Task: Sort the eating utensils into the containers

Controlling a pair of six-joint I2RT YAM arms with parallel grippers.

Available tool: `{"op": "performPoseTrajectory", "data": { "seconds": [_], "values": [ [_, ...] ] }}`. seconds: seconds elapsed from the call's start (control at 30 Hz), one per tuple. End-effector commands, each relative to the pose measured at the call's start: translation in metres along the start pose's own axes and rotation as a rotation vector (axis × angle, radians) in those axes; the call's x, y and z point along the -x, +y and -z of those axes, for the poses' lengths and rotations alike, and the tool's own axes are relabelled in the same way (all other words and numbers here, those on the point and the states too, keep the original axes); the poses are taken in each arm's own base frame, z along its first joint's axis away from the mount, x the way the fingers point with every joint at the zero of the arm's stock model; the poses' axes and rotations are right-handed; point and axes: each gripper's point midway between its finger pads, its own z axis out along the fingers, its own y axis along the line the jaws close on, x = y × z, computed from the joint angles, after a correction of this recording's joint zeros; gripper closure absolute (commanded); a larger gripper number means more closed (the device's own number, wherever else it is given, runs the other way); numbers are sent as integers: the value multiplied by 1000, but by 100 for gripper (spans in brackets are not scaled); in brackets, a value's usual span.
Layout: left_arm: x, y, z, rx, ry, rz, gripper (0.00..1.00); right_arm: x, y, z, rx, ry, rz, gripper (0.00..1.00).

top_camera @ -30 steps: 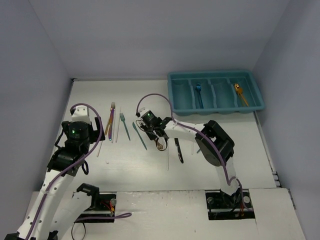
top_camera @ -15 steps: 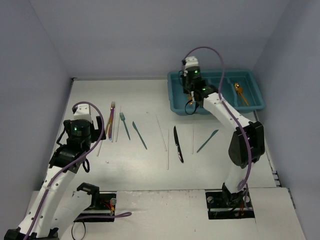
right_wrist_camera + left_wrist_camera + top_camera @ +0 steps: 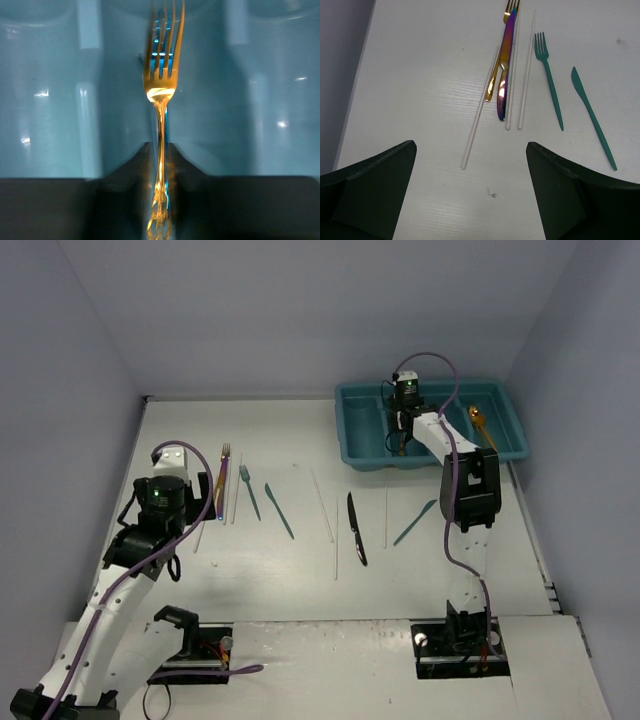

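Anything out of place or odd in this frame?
Nothing spilled or damaged. One oddity: at the table's left, the iridescent purple utensil overlaps a gold fork. The right gripper holds a second gold fork over the tray.

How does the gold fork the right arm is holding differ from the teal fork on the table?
The gold fork is shiny; the teal fork is matte. The gold fork is gripped in the right arm's jaws over the tray; the teal fork lies free on the table. Both are slim forks.
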Motion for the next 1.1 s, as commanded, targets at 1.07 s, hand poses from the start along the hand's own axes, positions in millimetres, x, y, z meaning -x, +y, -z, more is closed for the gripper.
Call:
{"op": "performPoseTrajectory", "data": {
  "seconds": [1.07],
  "values": [
    [-33, -140, -169, 23, 375, 179, 47, -28, -32, 287, 183, -361, -313, 49]
  ]
}}
